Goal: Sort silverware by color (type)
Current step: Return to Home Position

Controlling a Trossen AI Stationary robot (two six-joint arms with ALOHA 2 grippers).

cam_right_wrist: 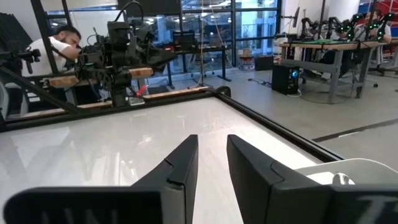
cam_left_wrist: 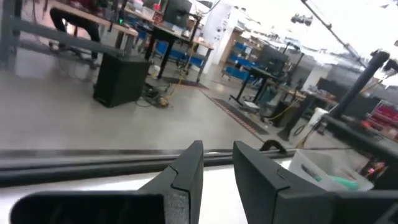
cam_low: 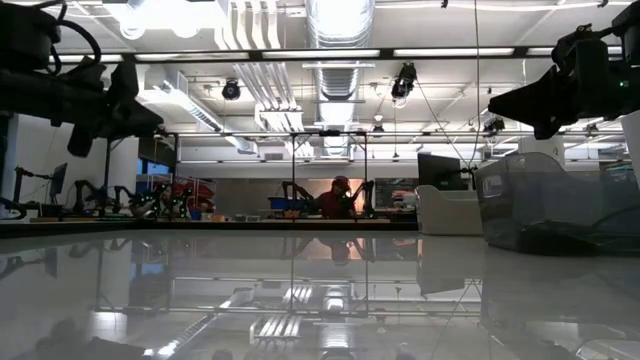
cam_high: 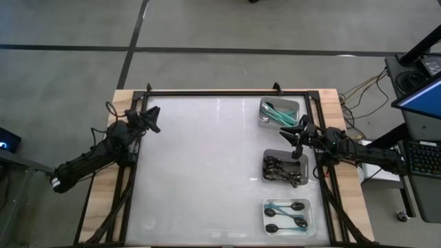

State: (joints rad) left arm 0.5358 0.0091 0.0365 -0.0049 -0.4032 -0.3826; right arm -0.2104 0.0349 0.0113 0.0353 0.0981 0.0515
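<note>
Silverware [cam_high: 284, 170] lies sorted in three trays lined along the right edge of the table [cam_high: 200, 165]. Teal-handled spoons [cam_high: 278, 114] sit in the far grey tray [cam_high: 296, 103], and a heap of dark spoons fills the middle tray [cam_high: 305, 180]. Black-bowled, teal-handled spoons [cam_high: 288, 213] rest in the near white tray [cam_high: 313, 204]. No spoon shows loose on the glossy tabletop, so the sorting itself appears complete and the step in hand reads as the arms' return to rest. The left gripper [cam_high: 153, 118] hangs above the table's far-left corner, well apart from every tray. Its fingers [cam_left_wrist: 189, 171] stand a narrow gap apart and hold nothing. The right gripper [cam_high: 296, 138] hovers over the strip between the far and middle trays, close to the far tray's rim. Its fingers [cam_right_wrist: 183, 165] are likewise parted a little and empty. By this reading the next move calls for no grasp at all. Each arm need only fold back to its own side, the right one lifting clear without clipping a tray wall or disturbing the spoons beneath it.
</note>
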